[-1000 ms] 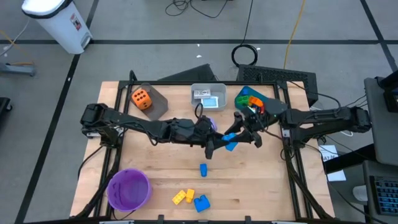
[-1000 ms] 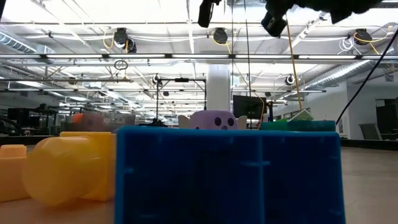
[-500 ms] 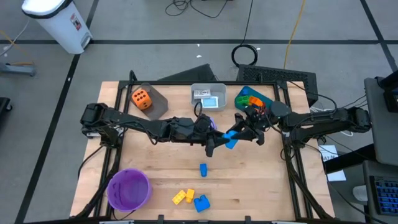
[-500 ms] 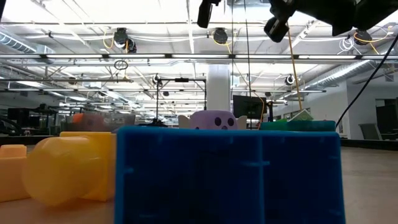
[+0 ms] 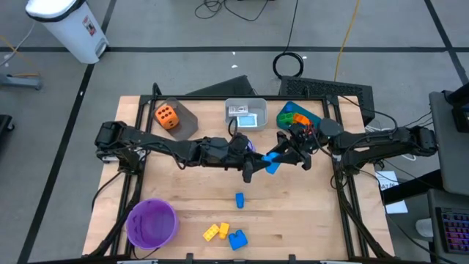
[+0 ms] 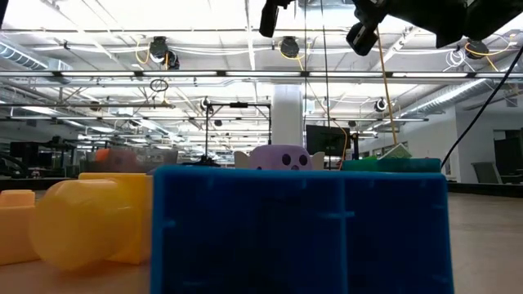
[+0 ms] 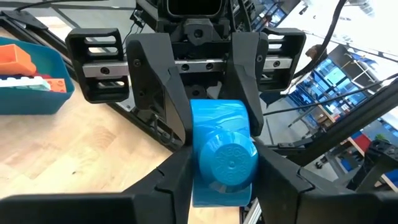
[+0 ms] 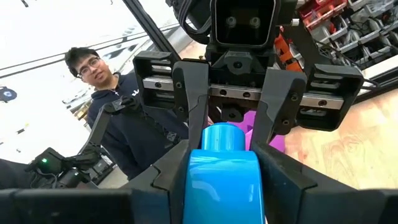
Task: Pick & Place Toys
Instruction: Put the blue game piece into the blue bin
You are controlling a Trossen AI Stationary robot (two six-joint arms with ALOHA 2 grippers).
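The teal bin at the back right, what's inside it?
The teal bin holds green and orange bricks, with a whitish piece seen from the left wrist. The right arm covers its near corner, so anything there is hidden.

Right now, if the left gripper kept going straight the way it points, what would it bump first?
Probably the right gripper, which faces the left gripper head-on; both are clamped on the same blue brick between them.

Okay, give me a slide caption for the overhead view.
Mid-table handover: left claw and right claw both grip one blue brick above the table.
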